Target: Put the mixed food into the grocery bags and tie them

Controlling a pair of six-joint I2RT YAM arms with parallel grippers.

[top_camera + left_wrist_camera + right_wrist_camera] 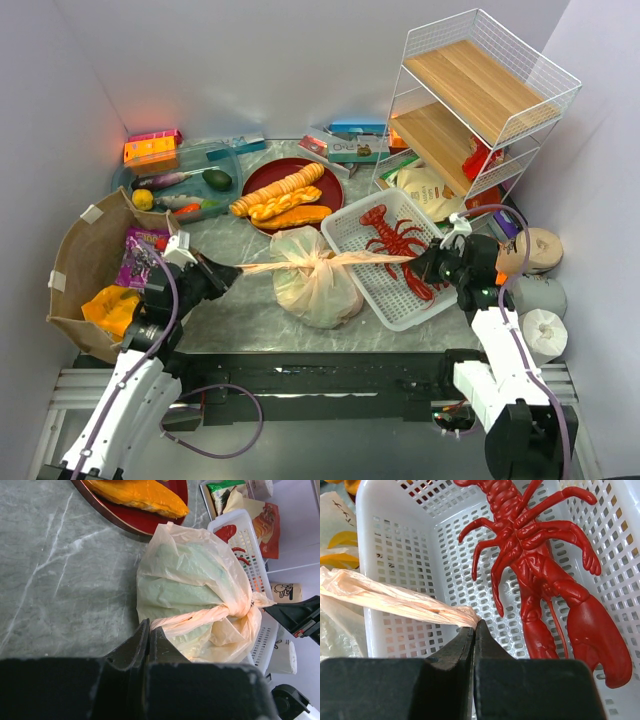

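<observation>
Left pincer (228,270) and right pincer (415,262) each clamp a twisted handle (268,267), stretched taut to opposite sides. Brown paper bag (85,262) stands open at far left, untied; plastic bag (315,285) sits full in the middle of the tabletop (225,315). Purple packet (140,255) and orange packet (110,308) lie in the paper one. Knot (322,258) looks cinched; I judge this tie nearly done.
</observation>
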